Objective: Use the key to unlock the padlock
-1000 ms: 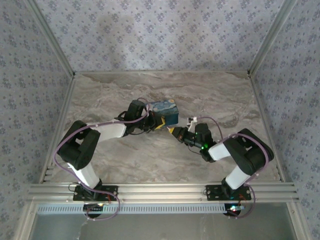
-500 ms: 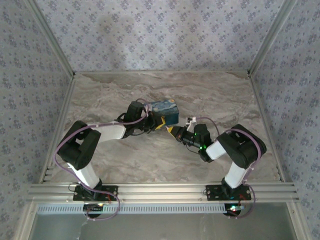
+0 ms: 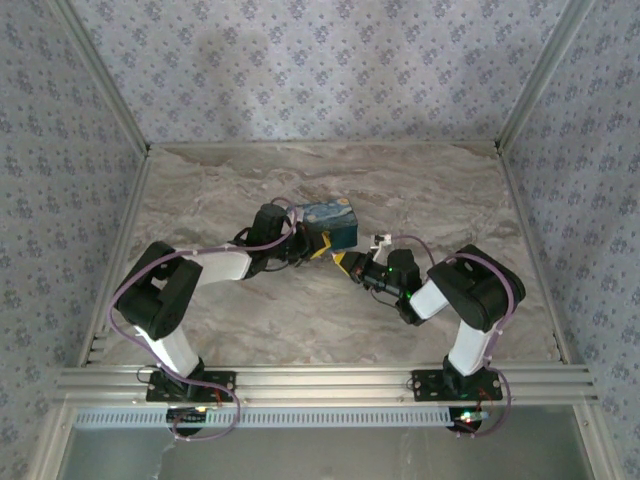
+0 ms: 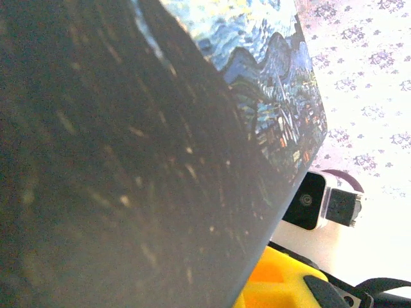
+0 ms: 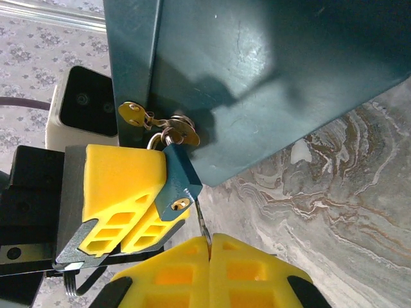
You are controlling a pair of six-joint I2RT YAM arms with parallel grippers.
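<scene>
A small teal padlock [image 5: 174, 179] hangs from the brass hasp [image 5: 170, 122] of a box [image 3: 330, 220] with a painted night-sky lid. The left gripper [image 3: 317, 249] is shut on the padlock's body, its yellow fingers [image 5: 119, 183] pressed against the lock's side. My right gripper [image 5: 210, 239] is shut on the key [image 5: 203, 223], whose thin blade sticks out between the pads. The blade's tip sits against the lock's lower right edge, just right of the brass keyhole [image 5: 181, 204]. In the top view the right gripper [image 3: 348, 263] is close in front of the box.
The box's dark side wall [image 4: 128, 160] looms right in front of the left wrist camera, its painted face [image 4: 270, 90] above. Marble tabletop [image 3: 300, 310] lies open in front of the arms. Patterned walls [image 3: 320, 70] and metal frame rails [image 3: 320, 380] bound the space.
The right arm's elbow has swung inward to the left, and its gripper with the key has crept slightly toward the padlock. The left arm and box stay put.
</scene>
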